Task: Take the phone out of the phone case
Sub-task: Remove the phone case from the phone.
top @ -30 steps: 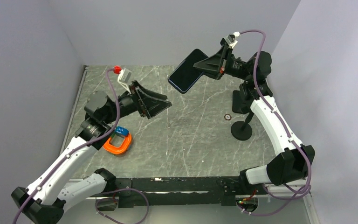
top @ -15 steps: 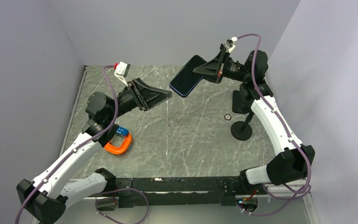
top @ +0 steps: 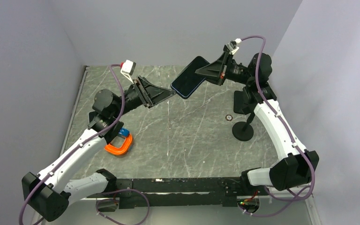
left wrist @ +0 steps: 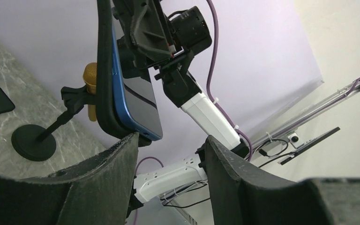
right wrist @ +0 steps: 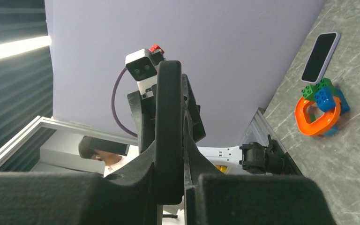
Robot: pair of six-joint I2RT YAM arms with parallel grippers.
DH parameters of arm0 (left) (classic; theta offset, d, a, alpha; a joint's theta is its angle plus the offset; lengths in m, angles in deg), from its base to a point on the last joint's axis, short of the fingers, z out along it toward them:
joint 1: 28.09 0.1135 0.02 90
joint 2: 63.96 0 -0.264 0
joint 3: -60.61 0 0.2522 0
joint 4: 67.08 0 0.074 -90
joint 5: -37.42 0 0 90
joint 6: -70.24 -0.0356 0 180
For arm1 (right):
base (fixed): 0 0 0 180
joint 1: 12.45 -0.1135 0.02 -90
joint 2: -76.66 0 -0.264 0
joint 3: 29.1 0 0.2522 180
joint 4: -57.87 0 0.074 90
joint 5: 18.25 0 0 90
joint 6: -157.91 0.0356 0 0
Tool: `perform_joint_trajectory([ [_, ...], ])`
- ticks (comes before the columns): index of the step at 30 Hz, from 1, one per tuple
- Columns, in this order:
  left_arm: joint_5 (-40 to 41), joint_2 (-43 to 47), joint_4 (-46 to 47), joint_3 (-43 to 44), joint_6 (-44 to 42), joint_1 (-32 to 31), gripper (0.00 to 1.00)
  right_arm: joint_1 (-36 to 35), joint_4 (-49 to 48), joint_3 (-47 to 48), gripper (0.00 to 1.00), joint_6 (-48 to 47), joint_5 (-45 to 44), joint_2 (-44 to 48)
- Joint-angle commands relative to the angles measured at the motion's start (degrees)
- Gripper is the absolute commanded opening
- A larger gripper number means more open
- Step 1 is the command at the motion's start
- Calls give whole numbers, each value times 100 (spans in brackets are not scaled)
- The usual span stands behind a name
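1. Right hand [top: 199, 71] clamps the phone [top: 187, 83], which sits inside its dark case [left wrist: 104, 70], aloft toward 12 o'clock of the surface [top: 192, 136].
2. Left hand [top: 169, 95], jaws half apart and gripping nothing, meets the phone's 7 o'clock corner.

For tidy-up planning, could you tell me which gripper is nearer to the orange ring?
Left. The left gripper is raised behind and right of the ring; the right gripper holds the phone farther back.
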Motion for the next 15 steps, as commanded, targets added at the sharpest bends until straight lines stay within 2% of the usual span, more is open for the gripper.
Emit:
perform_joint_trajectory([
  [1, -10, -59, 295, 47, 113, -7, 58, -7, -474, 53, 0, 239, -128, 322],
  [8, -1, -272, 496, 172, 212, -7, 58, -97, -281, 57, 0, 71, -157, 333],
  [15, 117, -355, 428, 193, 332, -1, 56, -342, 349, 281, 0, -631, -126, 199],
])
